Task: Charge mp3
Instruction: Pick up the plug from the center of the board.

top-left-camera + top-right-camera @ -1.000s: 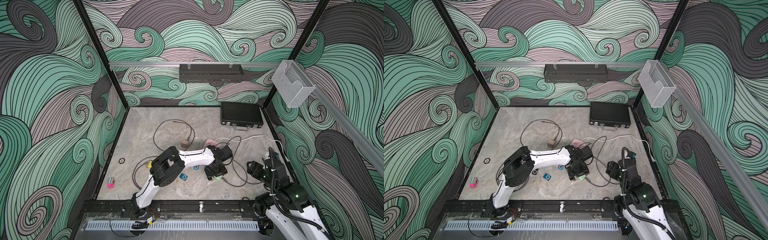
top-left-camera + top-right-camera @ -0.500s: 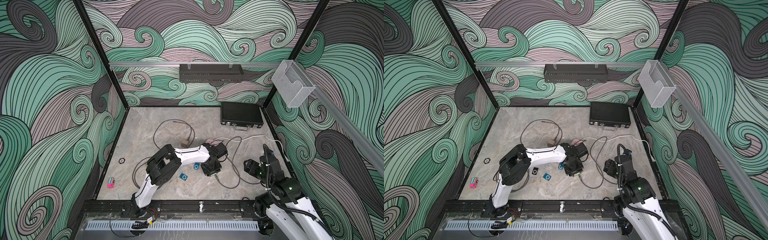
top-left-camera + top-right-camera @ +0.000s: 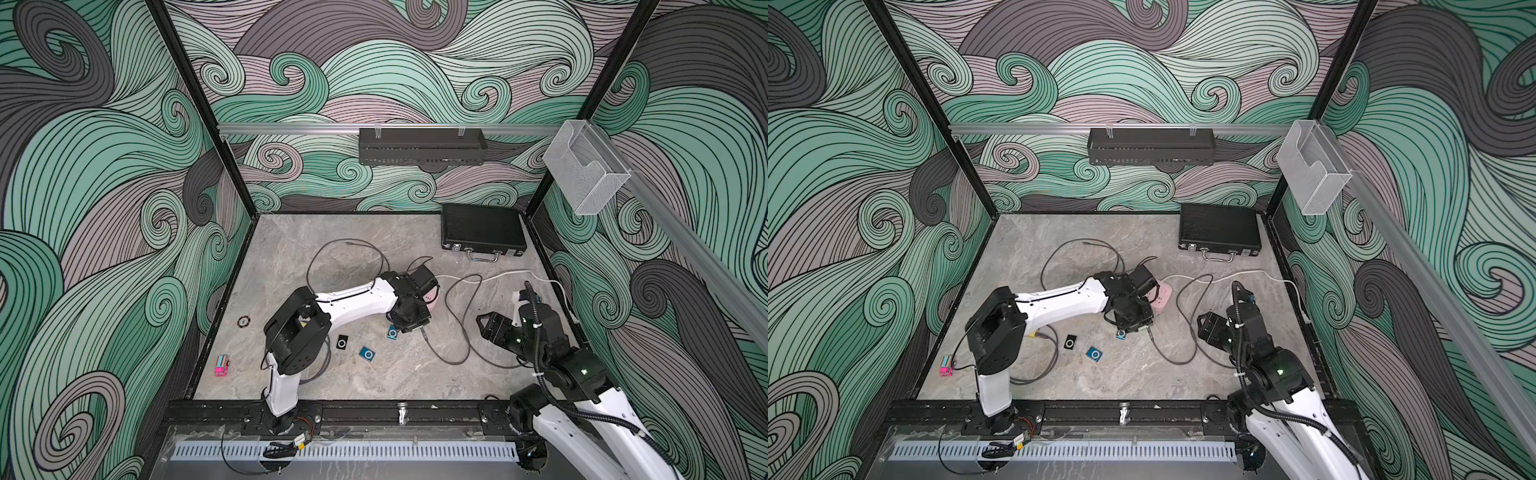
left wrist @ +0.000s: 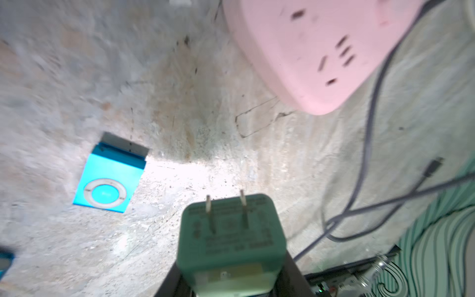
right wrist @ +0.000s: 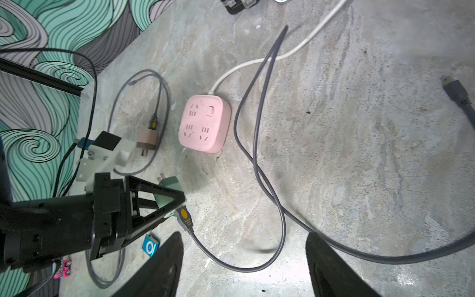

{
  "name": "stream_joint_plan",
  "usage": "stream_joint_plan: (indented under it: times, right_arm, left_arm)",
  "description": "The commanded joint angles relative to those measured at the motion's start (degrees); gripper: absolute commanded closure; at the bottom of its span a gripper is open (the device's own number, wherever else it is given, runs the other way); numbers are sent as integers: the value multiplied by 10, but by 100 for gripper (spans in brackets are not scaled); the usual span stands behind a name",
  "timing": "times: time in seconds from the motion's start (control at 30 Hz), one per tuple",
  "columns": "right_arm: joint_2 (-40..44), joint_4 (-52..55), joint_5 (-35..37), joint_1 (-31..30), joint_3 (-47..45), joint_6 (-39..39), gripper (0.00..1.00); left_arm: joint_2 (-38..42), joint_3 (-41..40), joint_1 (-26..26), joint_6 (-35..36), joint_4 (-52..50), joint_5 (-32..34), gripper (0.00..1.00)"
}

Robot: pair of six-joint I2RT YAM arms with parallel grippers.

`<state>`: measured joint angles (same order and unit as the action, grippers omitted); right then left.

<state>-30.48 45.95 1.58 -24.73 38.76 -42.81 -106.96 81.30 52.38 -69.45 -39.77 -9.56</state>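
**Left wrist view: green charger clamped, a blue player loose on the table**

I find the left gripper (image 5: 171,196) closed on the green charger (image 4: 231,231), its jaws drawn part-way in and pressing the charger's sides. The two prongs point toward the pink power strip (image 4: 308,51), which sits near but not touching. In the right wrist view a grey cable (image 5: 257,267) is plugged into the charger's rear. Its free plug (image 5: 455,90) lies on the bare table (image 5: 359,154), well apart from every player.

I count three players in both top views, all lying flat on the table. The blue mp3 (image 3: 392,332) is just beside the left gripper. A black mp3 (image 3: 342,342) and a second blue mp3 (image 3: 367,354) lie near it, closer to the front edge, each apart from the others. The right gripper (image 5: 243,235) hovers over the grey cable with its jaws wide apart and nothing held between them. A brown charger (image 5: 146,140) lies near the power strip.
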Motion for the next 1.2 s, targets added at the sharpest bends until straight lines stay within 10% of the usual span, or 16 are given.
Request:
stream_joint_plan:
  times: [0.0, 0.63, 1.17]
  right_arm:
    - [-3, -3, 0, -11, 23, -21, 25]
    - [-105, -69, 85, -37, 43, -11, 27]
    - [-365, -171, 91, -20, 93, 4, 26]
  left_arm:
    - [46, -7, -18, 51, 1, -20, 71]
    - [170, 62, -116, 232, -61, -125, 71]
    - [166, 62, -123, 266, -37, -162, 72]
